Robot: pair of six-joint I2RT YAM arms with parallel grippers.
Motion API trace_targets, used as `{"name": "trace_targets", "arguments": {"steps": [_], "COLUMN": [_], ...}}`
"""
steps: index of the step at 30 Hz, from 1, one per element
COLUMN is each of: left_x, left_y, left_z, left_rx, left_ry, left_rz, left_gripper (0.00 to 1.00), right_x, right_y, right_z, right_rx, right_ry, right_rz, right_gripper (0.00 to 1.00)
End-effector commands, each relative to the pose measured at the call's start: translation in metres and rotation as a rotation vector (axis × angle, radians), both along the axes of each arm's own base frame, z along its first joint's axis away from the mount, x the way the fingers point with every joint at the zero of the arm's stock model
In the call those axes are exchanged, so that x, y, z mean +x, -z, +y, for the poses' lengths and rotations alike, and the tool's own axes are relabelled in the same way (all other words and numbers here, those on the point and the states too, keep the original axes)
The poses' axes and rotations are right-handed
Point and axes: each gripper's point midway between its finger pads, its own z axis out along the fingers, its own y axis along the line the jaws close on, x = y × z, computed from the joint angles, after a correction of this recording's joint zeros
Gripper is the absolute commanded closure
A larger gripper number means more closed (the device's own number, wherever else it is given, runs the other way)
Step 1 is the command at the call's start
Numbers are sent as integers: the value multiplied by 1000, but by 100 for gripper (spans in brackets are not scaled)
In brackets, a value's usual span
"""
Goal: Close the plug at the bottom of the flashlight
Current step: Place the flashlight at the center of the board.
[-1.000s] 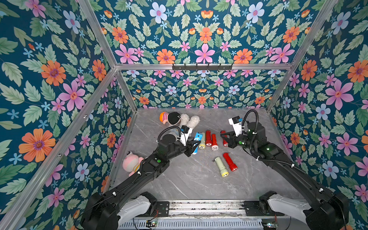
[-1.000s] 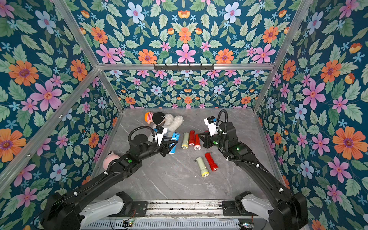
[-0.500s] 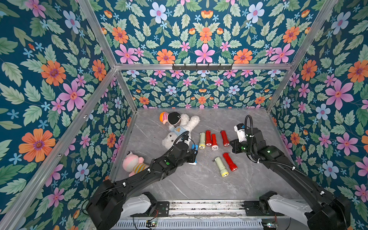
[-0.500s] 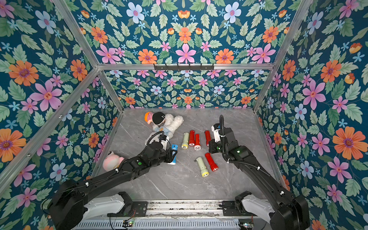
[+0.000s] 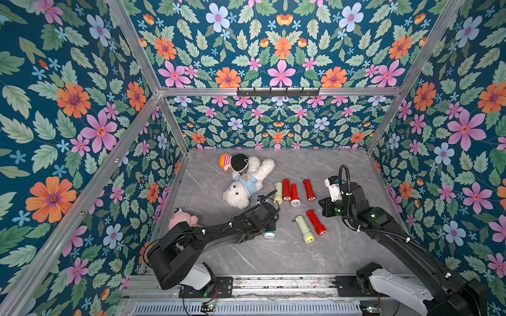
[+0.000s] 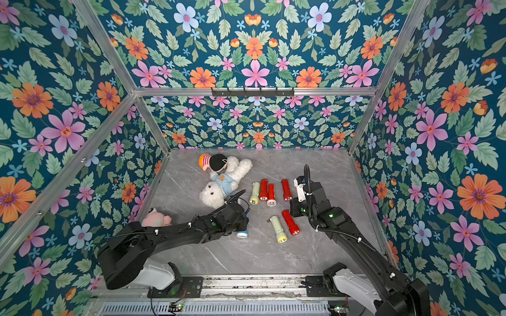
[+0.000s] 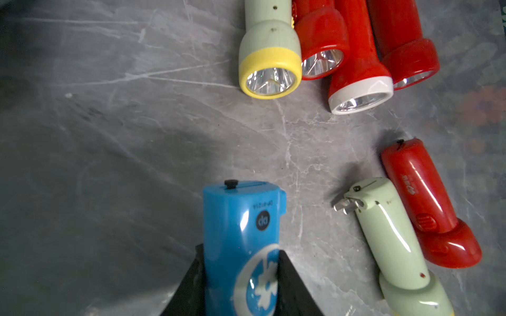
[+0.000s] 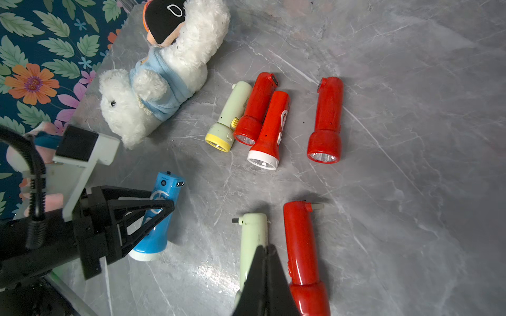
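Drawn back from the row of flashlights (image 5: 286,188) toward the near edge, blue flashlight (image 7: 241,219) clamped in the left gripper (image 7: 241,251) and brought down to the surface (image 5: 273,260). Eased slightly nearer with the right gripper (image 8: 264,249) too. Uncovered the white bear (image 5: 246,186).

Black arms (image 5: 219,232), white bases (image 5: 197,275); ribbed cables (image 5: 341,175); white camera brackets (image 5: 332,188); left tool (image 7: 241,249) and right tool (image 8: 264,247) black, wedge-fingered.
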Motion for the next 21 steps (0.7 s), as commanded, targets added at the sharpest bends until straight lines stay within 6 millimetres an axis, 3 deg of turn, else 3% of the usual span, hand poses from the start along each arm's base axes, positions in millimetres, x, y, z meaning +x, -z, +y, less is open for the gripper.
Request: {"name": "trace_targets", "arguments": {"steps": [1,7,13,18,21], "left_x": [3,0,-4,-4,-3], "left_y": [-1,10,20,28,29], "left_z": [-11,-11,-11,-12,-13], "left_rx": [-40,-22,-1,20,22], "left_ry": [-7,-19,-13,-10,-10], "left_rz": [16,45,78,98,101], "left_gripper": [99,100,87,69,68], "right_x": [-2,-1,1,1,1], "right_y": [1,5,7,5,6], "right_z": [1,5,7,6,6], "right_rx": [5,15,16,14,13], "right_ry": [-10,-24,-25,-22,-21], "right_rz": [5,14,16,8,7], "right_gripper": [93,92,92,92,91]}}
